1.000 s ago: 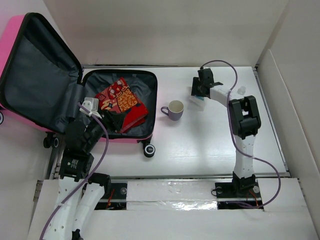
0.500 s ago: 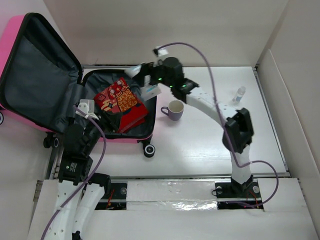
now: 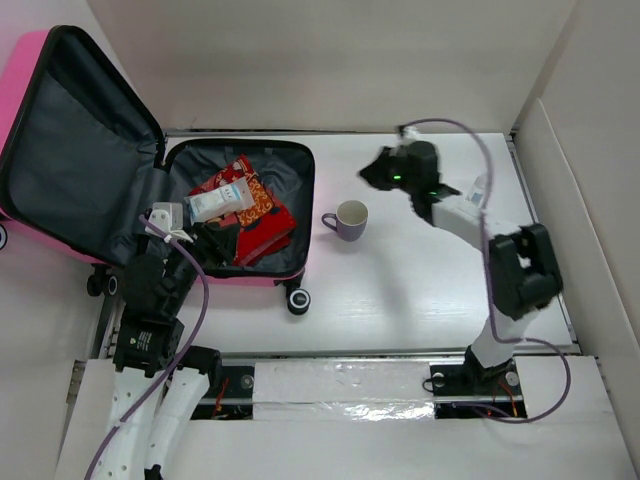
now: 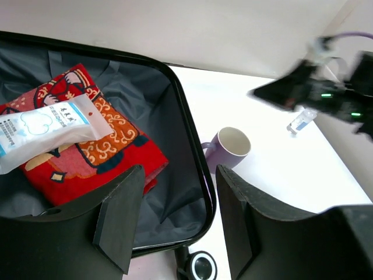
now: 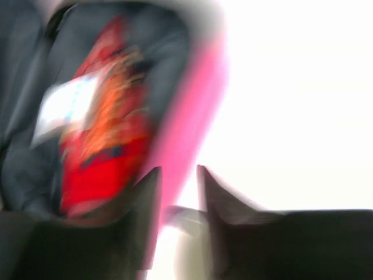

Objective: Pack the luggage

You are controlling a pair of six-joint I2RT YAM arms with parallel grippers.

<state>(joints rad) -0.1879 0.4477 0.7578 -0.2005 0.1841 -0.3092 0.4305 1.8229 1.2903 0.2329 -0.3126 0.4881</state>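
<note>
Nearest on the left, the left gripper (image 4: 178,198) hovers over the near rim of the luggage (image 3: 80,150). Its jaws stand about half apart and hold nothing. The luggage lies open at the left side of the worktop (image 3: 420,290). Its base is flat, with one black wheel (image 3: 298,300) at the near right corner, and its lid leans up and away to the far left.

Inside the base, a white packet (image 3: 218,203) rests on a folded red patterned cloth (image 3: 262,222).

To the right of the base stands a purple mug (image 3: 350,218). Farther right, the right gripper (image 3: 375,173) is in the air above the worktop. Its jaws are nearly shut and hold nothing. A small clear bottle (image 4: 302,121) stands at the far right.

I judge the shell to be stiff, smooth and rather slippery, and the case looks light, so it may roll or slide if pushed. The best hold seems to be the free edge of the lid, which gives a thin lip for two fingers, while the other gripper steadies the near rim of the base.
</note>
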